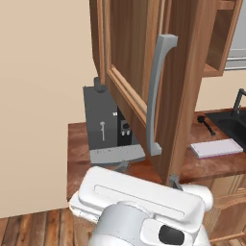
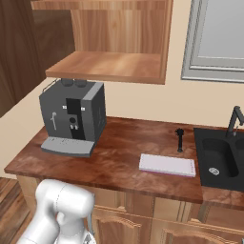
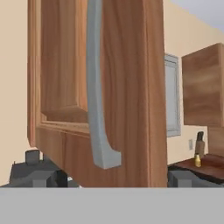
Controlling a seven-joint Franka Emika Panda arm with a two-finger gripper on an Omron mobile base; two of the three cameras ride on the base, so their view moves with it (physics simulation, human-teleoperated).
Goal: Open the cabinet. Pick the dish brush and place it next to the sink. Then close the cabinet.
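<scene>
Cabinet (image 1: pixel 129 72) door swung open, its edge projected over the surface (image 2: pixel 119 157), grey handle (image 3: pixel 98 100) seen close between released, widely spread jaws, dish brush (image 2: pixel 179 139) lay flat near sink (image 2: pixel 220 159), bare wood left beside white board (image 2: pixel 167 165).

There are at least two wall cabinets, and the door of one stands open with one long grey bar handle (image 1: pixel 156 91). On the desk (image 2: pixel 119 157) stands one grey coffee machine (image 2: pixel 72 121). There is one dish brush (image 2: pixel 179 139), dark and lying flat, and one flat pale rectangular pad (image 2: pixel 167 165) lies near it. One black sink (image 2: pixel 221 162) is set in the desk, with one black faucet (image 2: pixel 234 119). One window (image 2: pixel 217 38) is on the wall. Below the desk, two lower cupboard doors (image 2: pixel 119 224) are visible.
</scene>
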